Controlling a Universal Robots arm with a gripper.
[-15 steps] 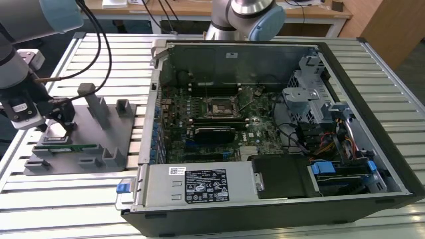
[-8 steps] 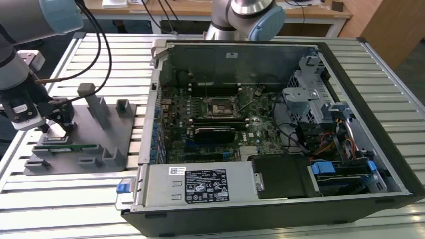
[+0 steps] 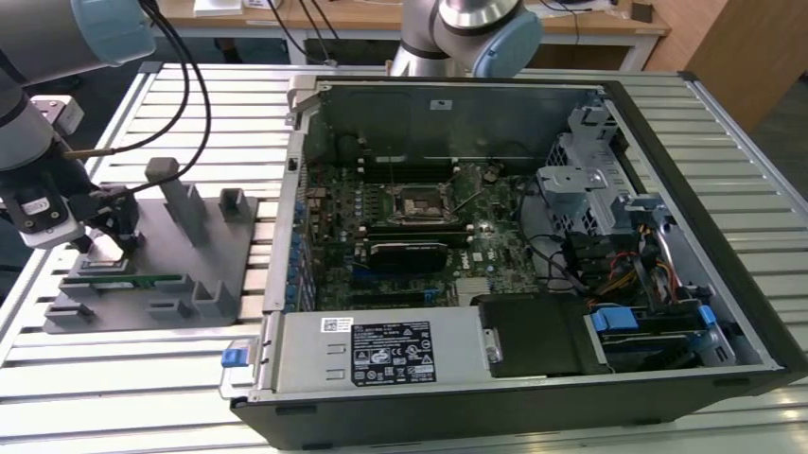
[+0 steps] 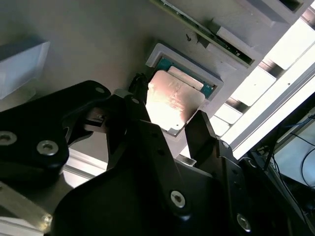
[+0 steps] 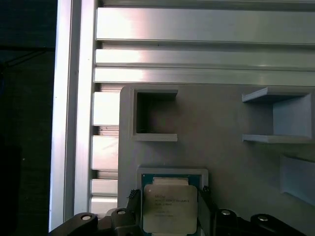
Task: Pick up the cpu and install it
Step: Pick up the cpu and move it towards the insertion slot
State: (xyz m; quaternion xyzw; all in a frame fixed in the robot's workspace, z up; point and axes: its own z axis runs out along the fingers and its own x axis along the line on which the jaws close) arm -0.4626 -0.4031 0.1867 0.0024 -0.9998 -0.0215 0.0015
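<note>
First wrist view: gripper [image 5: 169, 194] straddles cpu [image 5: 170, 210], nested square for pickup in fixture tray [image 5: 236, 152], at computer case's [image 3: 442, 113] 9 o'clock; clench indeterminate.

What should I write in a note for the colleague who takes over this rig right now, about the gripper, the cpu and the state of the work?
Gripper: low over the gray fixture at the exterior view's left, right at the cpu. Whether it grips the chip cannot be told.
Cpu: appears to lie flat in its recess in the fixture, silver top up, in both wrist views.
Socket: on the board inside the open computer case, well apart from the gripper.
Done: gripper placed at the cpu.
Left: cpu not yet carried over, not yet in the socket.
</note>
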